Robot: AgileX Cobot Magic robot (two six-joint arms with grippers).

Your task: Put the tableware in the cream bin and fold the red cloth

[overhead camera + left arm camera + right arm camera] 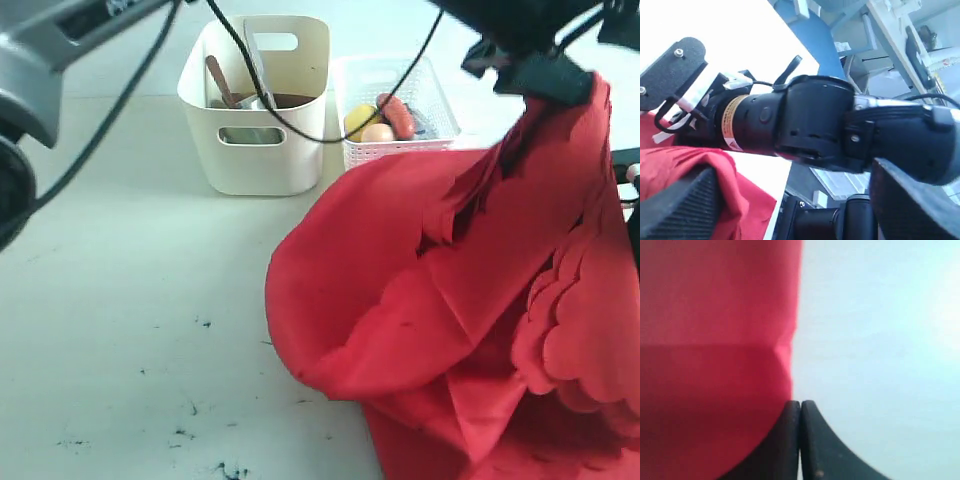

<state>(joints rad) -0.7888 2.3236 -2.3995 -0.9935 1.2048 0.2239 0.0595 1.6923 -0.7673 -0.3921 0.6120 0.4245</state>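
Large bright red scalloped fabric cloth (420, 300): judged light, limp, slip-prone; to be pinched at corners. Clenched in right gripper (800, 407); left gripper (792, 197) released.

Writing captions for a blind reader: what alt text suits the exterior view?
A large bright red fabric cloth hangs bunched from the upper right, its lower part pooled on a pale table. Behind it stand a tall cream plastic bin holding tableware and a white lattice basket of food.
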